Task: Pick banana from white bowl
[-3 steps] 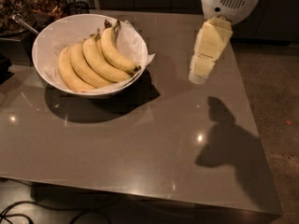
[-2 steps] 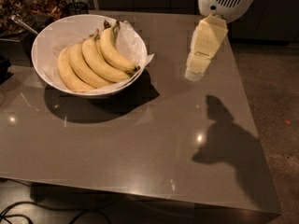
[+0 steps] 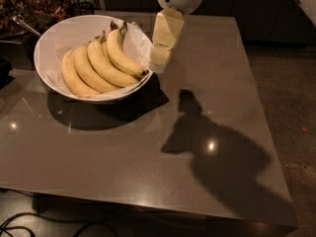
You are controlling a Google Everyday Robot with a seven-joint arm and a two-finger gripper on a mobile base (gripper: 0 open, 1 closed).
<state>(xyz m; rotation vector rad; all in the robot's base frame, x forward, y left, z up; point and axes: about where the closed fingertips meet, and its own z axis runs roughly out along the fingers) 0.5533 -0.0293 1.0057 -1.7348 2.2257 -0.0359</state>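
While hovering just right of white bowl (image 3: 58, 37), gripper (image 3: 158, 66) apart from banana (image 3: 121, 53), dark tip just left. Open or closed: cannot tell.

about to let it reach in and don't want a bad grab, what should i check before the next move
1. Banana in plain view, rightmost in the white bowl: ok.
2. Gripper centred over the banana: not ok. It hangs by the bowl's right rim, near the banana's dark tip.
3. Gripper high enough to clear the rim: cannot tell.
4. Banana free of neighbours: not ok. The other three bananas lie right against it.
5. Bowl sitting flat on the table, away from its edges: ok.
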